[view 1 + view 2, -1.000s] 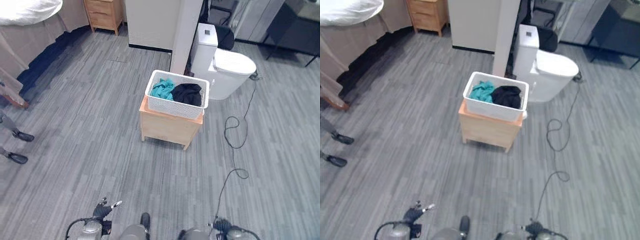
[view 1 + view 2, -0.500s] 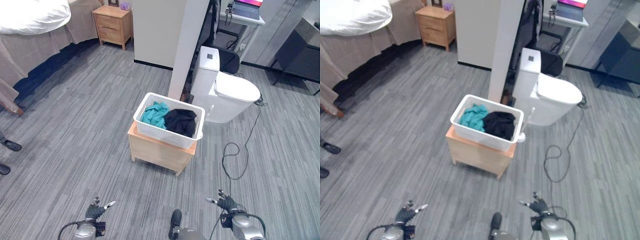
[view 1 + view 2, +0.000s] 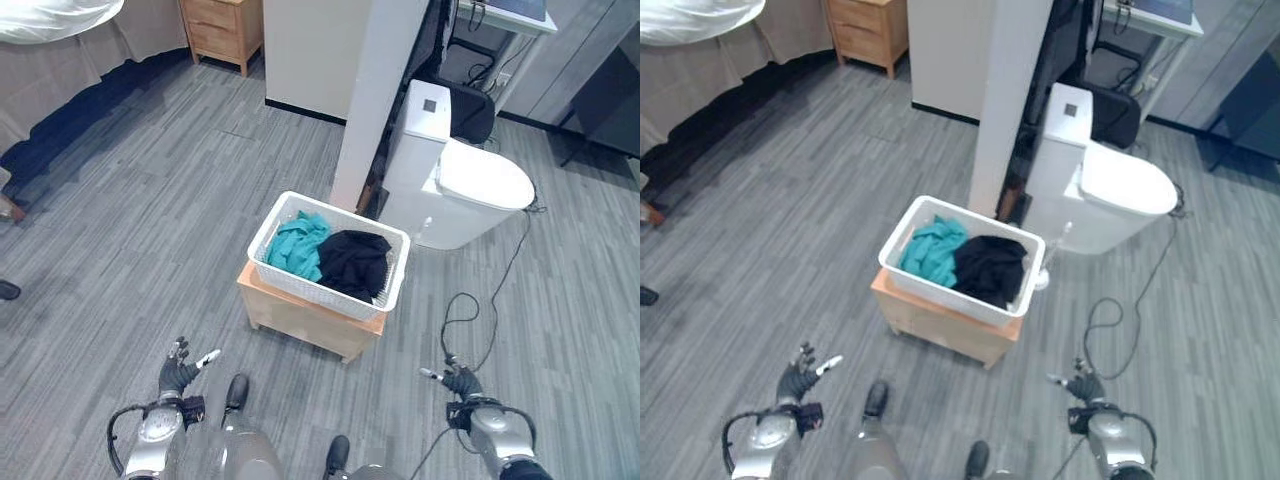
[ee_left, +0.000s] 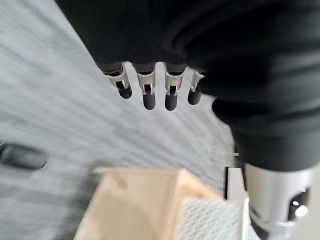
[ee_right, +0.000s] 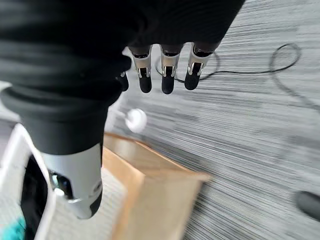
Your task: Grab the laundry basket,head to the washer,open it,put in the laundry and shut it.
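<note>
**Basket not yet grasped; a tip was the risk**

Left eye view: the laundry basket (image 3: pixel 328 254) sat on a small wooden stand (image 3: pixel 305 318) at 12 o'clock, hands well apart from it.

Left wrist view: the left hand (image 4: pixel 150 87) was relaxed, empty.

Right wrist view: the right hand (image 5: pixel 165 65) likewise. An uneven grab could probably tip the basket off.

white laundry basket (image 3: pixel 300 285), teal and black laundry (image 3: pixel 330 255)

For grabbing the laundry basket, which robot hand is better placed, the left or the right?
Neither clearly. The white laundry basket sits on a wooden stand between them; the left robot hand and right robot hand are both open, low and apart from it. Probably both are needed, one per side.
</note>
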### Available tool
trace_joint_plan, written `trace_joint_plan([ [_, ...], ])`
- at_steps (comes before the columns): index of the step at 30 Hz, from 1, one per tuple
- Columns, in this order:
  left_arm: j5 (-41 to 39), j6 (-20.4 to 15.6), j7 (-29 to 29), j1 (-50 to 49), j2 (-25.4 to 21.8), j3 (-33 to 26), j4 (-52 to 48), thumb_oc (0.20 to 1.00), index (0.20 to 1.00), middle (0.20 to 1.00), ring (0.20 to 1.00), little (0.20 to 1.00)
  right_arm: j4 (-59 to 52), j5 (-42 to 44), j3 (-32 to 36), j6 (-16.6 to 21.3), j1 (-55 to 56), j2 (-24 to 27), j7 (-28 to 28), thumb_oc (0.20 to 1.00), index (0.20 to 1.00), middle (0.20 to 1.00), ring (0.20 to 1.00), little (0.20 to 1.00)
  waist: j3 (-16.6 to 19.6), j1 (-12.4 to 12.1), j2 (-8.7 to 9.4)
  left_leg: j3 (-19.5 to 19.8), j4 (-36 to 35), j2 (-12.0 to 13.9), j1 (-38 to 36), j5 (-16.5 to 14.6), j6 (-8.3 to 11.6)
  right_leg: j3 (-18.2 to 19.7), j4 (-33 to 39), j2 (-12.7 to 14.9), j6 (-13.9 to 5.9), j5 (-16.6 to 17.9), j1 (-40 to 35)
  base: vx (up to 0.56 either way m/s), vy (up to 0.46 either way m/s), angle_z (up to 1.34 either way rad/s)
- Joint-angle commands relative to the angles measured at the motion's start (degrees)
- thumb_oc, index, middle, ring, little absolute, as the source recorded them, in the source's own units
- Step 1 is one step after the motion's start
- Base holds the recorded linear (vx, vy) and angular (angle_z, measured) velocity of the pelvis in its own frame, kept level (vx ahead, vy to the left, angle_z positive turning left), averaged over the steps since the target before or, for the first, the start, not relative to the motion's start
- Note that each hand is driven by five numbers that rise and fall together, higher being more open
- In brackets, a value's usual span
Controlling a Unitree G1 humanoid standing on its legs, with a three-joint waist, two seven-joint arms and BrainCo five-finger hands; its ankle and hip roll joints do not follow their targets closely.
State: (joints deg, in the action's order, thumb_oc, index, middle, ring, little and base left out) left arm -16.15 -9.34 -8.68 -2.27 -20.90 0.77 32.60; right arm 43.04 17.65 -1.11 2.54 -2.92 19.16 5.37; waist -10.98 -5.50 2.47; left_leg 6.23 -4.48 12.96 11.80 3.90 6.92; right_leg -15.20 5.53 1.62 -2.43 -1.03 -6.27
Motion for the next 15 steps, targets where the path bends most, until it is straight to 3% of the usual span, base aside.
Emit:
trace_joint_plan([
  [1, 5.4, -1.3, -0.8, -1.5, -4.9, -1.5, -7.1, 1.000, 1.000, 1.000, 1.000, 1.000, -3.3, 4.0, 2.5, 4.1, -1.8, 3.1, 2.5, 1.000, 1.000, 1.000, 1.000, 1.000, 3.2, -1.7, 1.37, -1.5, 3.0, -1.4, -2.1, 1.3, -1.59, 0.6, -3.9, 4.0, -2.67, -5.0, 1.2, 0.26, 0.331, -0.27],
  [4, 6.6, -0.8, -0.5, -1.9, -6.9, -2.1, -11.9, 1.000, 1.000, 1.000, 1.000, 1.000, -2.4, 3.7, 4.5, 3.8, -4.8, 3.9, 3.6, 1.000, 1.000, 1.000, 1.000, 1.000, 4.2, -2.8, 1.33, -0.5, 6.6, -4.7, -2.3, -1.5, -3.04, 1.8, -7.9, 6.7, -3.94, -4.6, 1.4, 0.23, 0.308, -0.50],
  [6, 7.1, -0.2, -0.4, -2.1, -7.5, -2.3, -13.8, 1.000, 1.000, 1.000, 1.000, 1.000, -1.7, 3.6, 4.5, 3.6, -5.9, 3.8, 4.0, 1.000, 1.000, 1.000, 1.000, 1.000, 4.1, -3.4, 1.36, -1.5, 7.5, -5.6, -2.6, -2.5, -4.03, 2.2, -10.8, 7.8, -4.54, -4.8, 2.4, 0.12, 0.214, -0.23],
  [8, 9.7, 1.0, -0.4, -1.7, -9.1, -2.2, -16.2, 1.000, 1.000, 1.000, 1.000, 1.000, -0.4, 4.3, 5.0, 3.4, -8.8, 3.6, 5.0, 1.000, 1.000, 1.000, 1.000, 1.000, 3.7, -4.0, 0.75, -3.5, 8.3, -6.9, -3.6, -3.9, -5.81, 1.5, -15.6, 9.7, -5.88, -2.9, 5.3, 0.12, 0.281, -0.53],
  [9, 12.1, 2.0, -0.6, -1.4, -10.0, -3.3, -18.1, 1.000, 1.000, 1.000, 1.000, 1.000, 1.1, 4.6, 4.9, 3.1, -10.9, 4.1, 5.3, 1.000, 1.000, 1.000, 1.000, 1.000, 3.8, -5.7, 0.14, -7.3, 8.1, -7.6, -5.2, -5.5, -6.53, -3.7, -15.0, 13.8, -7.71, 1.3, 6.3, 0.11, 0.271, -0.54],
  [11, 13.5, 3.4, 0.2, -0.9, -10.8, -3.6, -19.5, 1.000, 1.000, 1.000, 1.000, 1.000, 2.1, 4.0, 4.2, 1.9, -12.5, 4.7, 4.9, 1.000, 1.000, 1.000, 1.000, 1.000, 4.4, -6.0, -0.58, -8.6, 6.9, -7.3, -6.5, -6.4, -6.43, -8.5, -12.6, 16.2, -8.62, 3.9, 5.9, 0.09, 0.102, -1.09],
  [13, 14.1, 4.5, 0.6, -0.2, -11.2, -3.9, -19.9, 1.000, 1.000, 1.000, 1.000, 1.000, 2.5, 4.0, 4.1, 1.2, -13.2, 5.1, 4.8, 1.000, 1.000, 1.000, 1.000, 1.000, 4.2, -5.9, -1.22, -8.9, 6.6, -7.0, -6.9, -6.7, -6.64, -9.5, -11.7, 17.0, -8.97, 5.3, 5.9, 0.07, 0.034, -1.19],
  [15, 13.9, 5.3, 3.0, 1.2, -11.7, -3.5, -20.8, 1.000, 1.000, 1.000, 1.000, 1.000, 1.5, 3.4, 4.1, 0.0, -13.1, 5.9, 3.6, 1.000, 1.000, 1.000, 1.000, 1.000, 4.3, -5.6, -0.71, -10.3, 6.1, -8.6, -7.1, -6.5, -7.12, -9.5, -8.7, 17.3, -8.78, 6.1, 4.7, 0.13, 0.071, 0.15],
])
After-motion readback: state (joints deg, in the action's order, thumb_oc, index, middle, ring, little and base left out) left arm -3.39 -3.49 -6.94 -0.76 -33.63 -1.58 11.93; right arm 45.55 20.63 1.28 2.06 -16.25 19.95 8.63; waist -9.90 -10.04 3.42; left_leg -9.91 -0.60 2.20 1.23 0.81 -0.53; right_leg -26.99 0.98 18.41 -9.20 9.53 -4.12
